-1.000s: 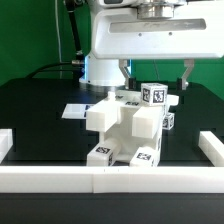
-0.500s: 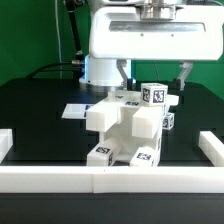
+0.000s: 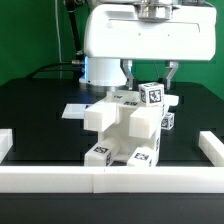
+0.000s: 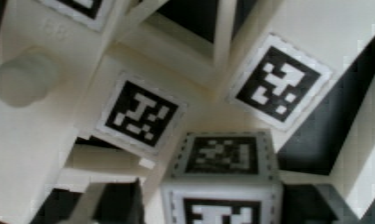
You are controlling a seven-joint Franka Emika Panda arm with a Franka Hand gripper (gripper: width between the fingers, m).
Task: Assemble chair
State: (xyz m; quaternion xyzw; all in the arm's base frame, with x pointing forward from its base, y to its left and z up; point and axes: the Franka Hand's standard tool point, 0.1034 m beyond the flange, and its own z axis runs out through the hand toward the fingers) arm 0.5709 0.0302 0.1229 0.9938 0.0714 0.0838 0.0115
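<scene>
The chair (image 3: 124, 128) stands partly joined in the middle of the black table: chunky white blocks with black-and-white tags. A small tagged white post (image 3: 152, 94) sticks up at its upper part, on the exterior view's right. My gripper (image 3: 149, 76) hangs just above it with one finger on each side, jaws open and one finger touching the post. In the wrist view the post's tagged top (image 4: 221, 203) sits between the two dark fingers (image 4: 99, 198), with a gap on the left side only. More tagged chair faces (image 4: 280, 77) fill that view.
A low white border rail (image 3: 60, 178) runs along the front, with short pieces at both sides. The marker board (image 3: 74, 110) lies flat on the exterior view's left of the chair. A loose tagged piece (image 3: 169, 120) sits by the chair's right side.
The arm has shifted a little toward the exterior view's left. The two fingers now stand closer together around the post.
</scene>
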